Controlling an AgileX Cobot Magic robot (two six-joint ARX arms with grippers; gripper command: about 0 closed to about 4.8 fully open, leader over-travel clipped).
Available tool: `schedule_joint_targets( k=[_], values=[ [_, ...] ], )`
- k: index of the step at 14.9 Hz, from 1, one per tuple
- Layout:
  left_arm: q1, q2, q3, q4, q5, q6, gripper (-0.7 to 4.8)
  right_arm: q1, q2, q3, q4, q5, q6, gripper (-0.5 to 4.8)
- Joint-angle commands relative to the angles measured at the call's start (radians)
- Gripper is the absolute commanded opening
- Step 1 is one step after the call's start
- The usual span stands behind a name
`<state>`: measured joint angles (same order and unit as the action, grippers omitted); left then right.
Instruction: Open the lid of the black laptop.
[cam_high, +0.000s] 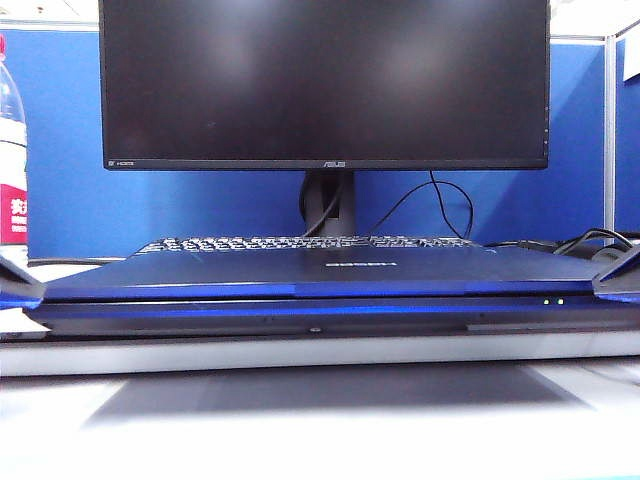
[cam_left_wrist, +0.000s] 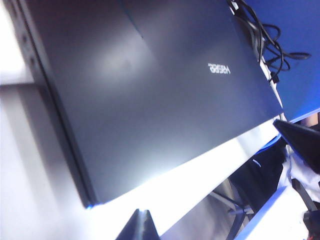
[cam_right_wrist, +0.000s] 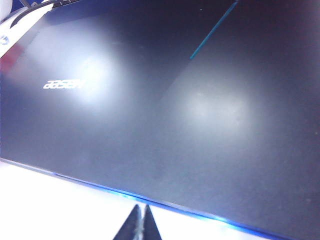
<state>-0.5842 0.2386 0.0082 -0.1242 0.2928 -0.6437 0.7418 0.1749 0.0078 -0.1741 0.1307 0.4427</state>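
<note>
Exterior view shows our laptop (cam_high: 320, 300) on the surface, lid (cam_high: 330, 270) nearly shut; left fingers (cam_left_wrist: 141, 225) state unclear, right fingers (cam_right_wrist: 139, 225) clenched at its front edge: lift evenly.

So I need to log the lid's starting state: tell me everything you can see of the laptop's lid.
The lid is a wide, thin, dark panel with a bluish sheen, smooth and glossy with soft glare patches. A small pale logo sits on its outer face. It lies flat and shut on the black laptop, in front of the monitor. The left gripper is at its left end and the right gripper by its front edge, fingertips together; whether either touches it cannot be told.
</note>
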Motion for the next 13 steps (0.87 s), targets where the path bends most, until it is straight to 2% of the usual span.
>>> schedule_joint_targets(
  k=[1, 7, 10, 11, 13],
  values=[
    [-0.003, 0.001, 0.0, 0.019, -0.059, 0.026, -0.05, 0.001, 0.0, -0.003, -0.001, 0.024, -0.005, -0.06],
    [-0.003, 0.023, -0.001, -0.03, -0.039, 0.05, -0.05, 0.001, 0.001, -0.003, -0.001, 0.028, -0.005, -0.06],
    [-0.005, 0.026, 0.001, 0.084, 0.134, 0.015, -0.05, 0.001, 0.001, -0.003, -0.001, 0.028, -0.005, -0.06],
    [-0.014, 0.026, 0.002, 0.132, 0.204, -0.031, -0.05, 0.001, 0.001, -0.003, -0.001, 0.028, -0.005, -0.06],
    [-0.074, 0.025, 0.017, 0.141, 0.215, -0.053, -0.05, 0.001, 0.0, -0.003, 0.0, 0.028, -0.005, -0.06]
  ],
)
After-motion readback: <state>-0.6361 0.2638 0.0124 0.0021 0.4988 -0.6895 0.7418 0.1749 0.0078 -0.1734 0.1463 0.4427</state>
